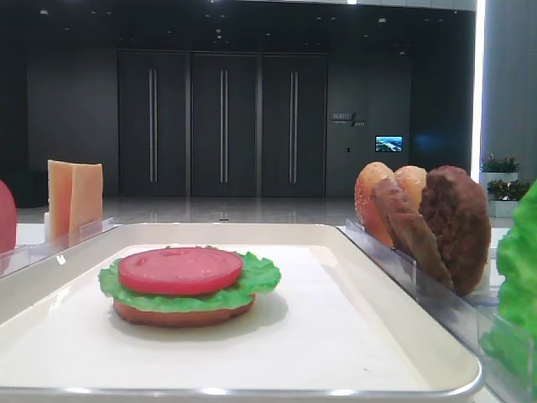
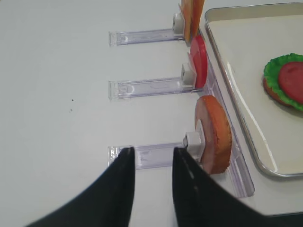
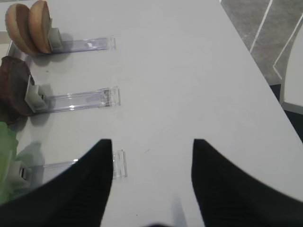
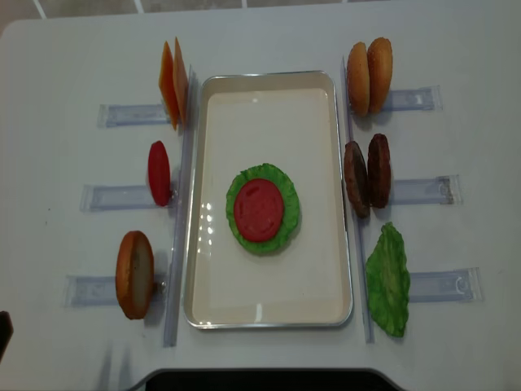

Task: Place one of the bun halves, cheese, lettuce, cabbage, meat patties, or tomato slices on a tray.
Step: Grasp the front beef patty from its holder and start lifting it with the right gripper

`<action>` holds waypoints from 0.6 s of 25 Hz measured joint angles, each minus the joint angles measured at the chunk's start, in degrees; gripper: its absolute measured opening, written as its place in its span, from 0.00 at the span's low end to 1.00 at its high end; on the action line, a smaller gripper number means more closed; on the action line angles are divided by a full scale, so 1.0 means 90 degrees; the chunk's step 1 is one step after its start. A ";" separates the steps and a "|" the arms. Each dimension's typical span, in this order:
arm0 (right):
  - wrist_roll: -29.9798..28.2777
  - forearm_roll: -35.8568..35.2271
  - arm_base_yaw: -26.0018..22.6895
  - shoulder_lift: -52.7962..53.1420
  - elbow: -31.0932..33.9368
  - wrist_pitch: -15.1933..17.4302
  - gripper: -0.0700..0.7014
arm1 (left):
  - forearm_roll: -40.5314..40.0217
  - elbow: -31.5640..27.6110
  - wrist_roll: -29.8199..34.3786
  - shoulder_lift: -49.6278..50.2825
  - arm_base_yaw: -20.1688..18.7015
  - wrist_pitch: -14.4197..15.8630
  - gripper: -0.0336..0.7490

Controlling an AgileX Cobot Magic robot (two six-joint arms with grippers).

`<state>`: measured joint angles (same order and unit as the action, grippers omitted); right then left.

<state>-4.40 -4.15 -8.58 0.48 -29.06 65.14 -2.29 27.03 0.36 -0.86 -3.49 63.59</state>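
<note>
Holding a stack, the tray [image 4: 269,301] carried lettuce [image 4: 285,213] under a tomato slice [image 4: 259,210], with a brownish round layer at the bottom. Both claws hung empty: the right gripper [image 3: 152,144] spread wide, the left gripper [image 2: 153,153] parted narrowly.

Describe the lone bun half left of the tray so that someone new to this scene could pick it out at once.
Start at the cream-white tray in the middle of the table. Along its left side three clear racks hold upright food; the bun half stands in the nearest one. Unlike the square cheese and the thin red tomato slice, it is a thick, round, orange-tan disc.
</note>
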 joint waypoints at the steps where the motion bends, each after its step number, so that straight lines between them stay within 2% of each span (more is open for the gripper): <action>1: 0.0000 0.0000 0.0000 0.0000 0.0000 0.0000 0.56 | 0.0000 0.0000 0.0000 0.0000 0.0000 0.0000 0.32; 7: 0.0000 0.0000 0.0000 0.0000 0.0000 0.0000 0.54 | 0.0000 0.0000 0.0000 0.0000 0.0000 0.0000 0.25; 15: 0.0000 0.0000 0.0000 0.0000 0.0000 0.0000 0.54 | 0.0000 0.0000 0.0000 0.0000 0.0000 0.0000 0.24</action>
<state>-4.40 -4.15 -8.58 0.48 -29.06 65.14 -2.29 27.03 0.36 -0.86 -3.49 63.59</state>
